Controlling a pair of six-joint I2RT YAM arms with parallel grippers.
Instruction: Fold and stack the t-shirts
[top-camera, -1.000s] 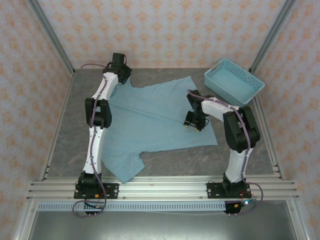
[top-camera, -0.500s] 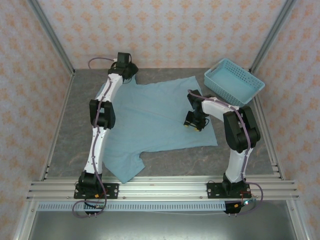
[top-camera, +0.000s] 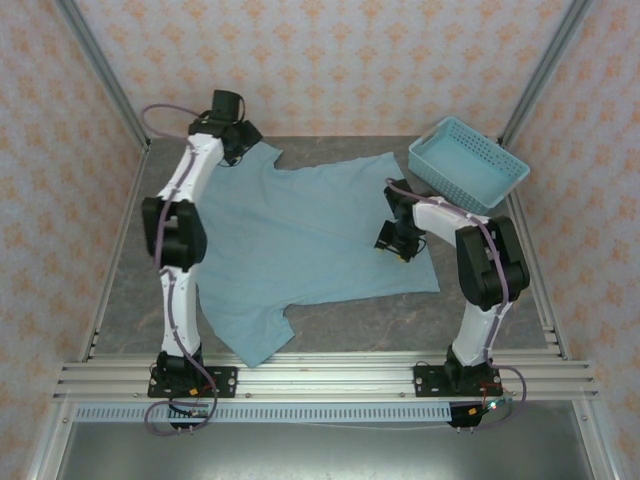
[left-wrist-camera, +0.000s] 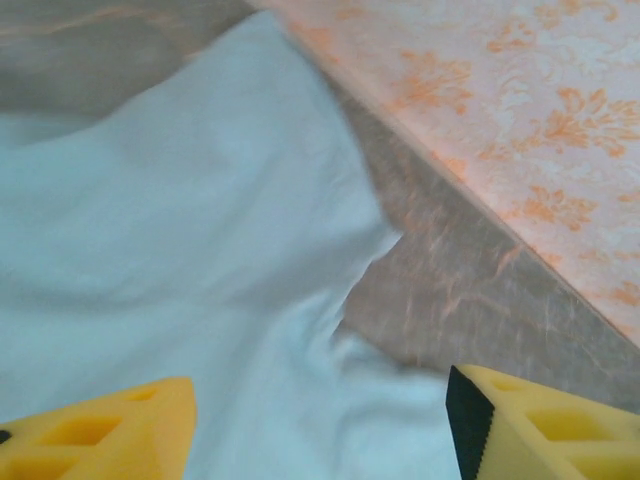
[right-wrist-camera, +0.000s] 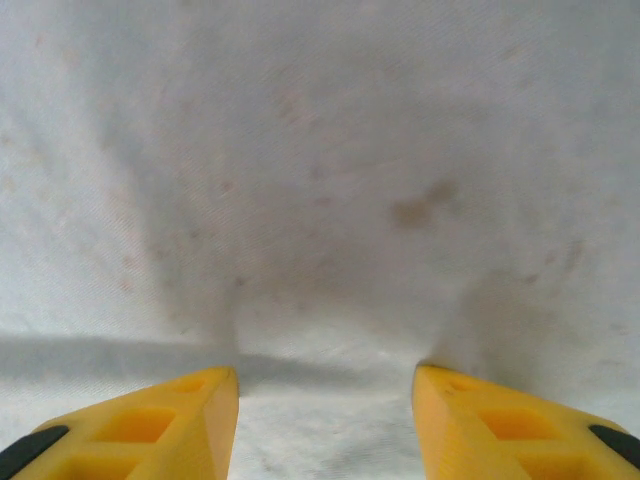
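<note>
Jaws of the left gripper (left-wrist-camera: 320, 400) are seen parted and empty over a sleeve edge of the t-shirt (top-camera: 300, 240), which is spread flat just beside the basket (top-camera: 468, 162). Up close, the right gripper (right-wrist-camera: 325, 375) is found with jaws apart and pressed on cloth. From overhead, bare table (top-camera: 125, 290) is seen beyond the shirt's edge farthest from the basket.

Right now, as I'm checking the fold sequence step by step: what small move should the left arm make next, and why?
Probably lift the left tool clear of the far sleeve and draw it back for a fold grasp: its fingers stand apart, holding nothing, and the t-shirt lies spread flat, with the right tool open over its right side.
</note>
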